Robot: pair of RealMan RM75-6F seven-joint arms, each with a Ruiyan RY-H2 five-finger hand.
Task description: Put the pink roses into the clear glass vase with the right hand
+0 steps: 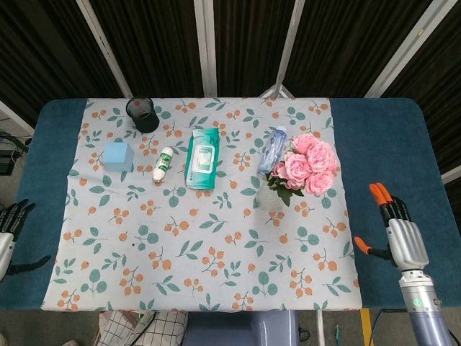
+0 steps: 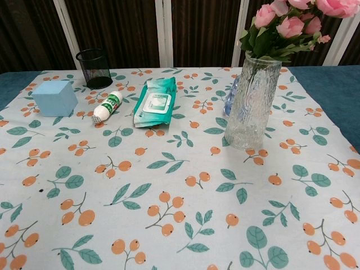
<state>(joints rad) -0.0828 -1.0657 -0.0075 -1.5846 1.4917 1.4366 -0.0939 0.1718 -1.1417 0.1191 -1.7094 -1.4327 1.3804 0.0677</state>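
The pink roses (image 1: 308,163) (image 2: 292,22) stand upright in the clear glass vase (image 2: 251,104) (image 1: 269,199), right of the cloth's middle. My right hand (image 1: 397,236) is open over the blue table at the front right, well away from the vase, fingers spread with orange tips. It does not show in the chest view. My left hand (image 1: 10,229) sits at the far left edge of the head view, holding nothing, fingers apart.
On the floral cloth (image 1: 180,238) lie a wet-wipes pack (image 1: 202,158), a small white bottle (image 1: 164,165), a blue cube (image 1: 117,156), a black mesh cup (image 1: 142,114) and a water bottle (image 1: 271,149) behind the vase.
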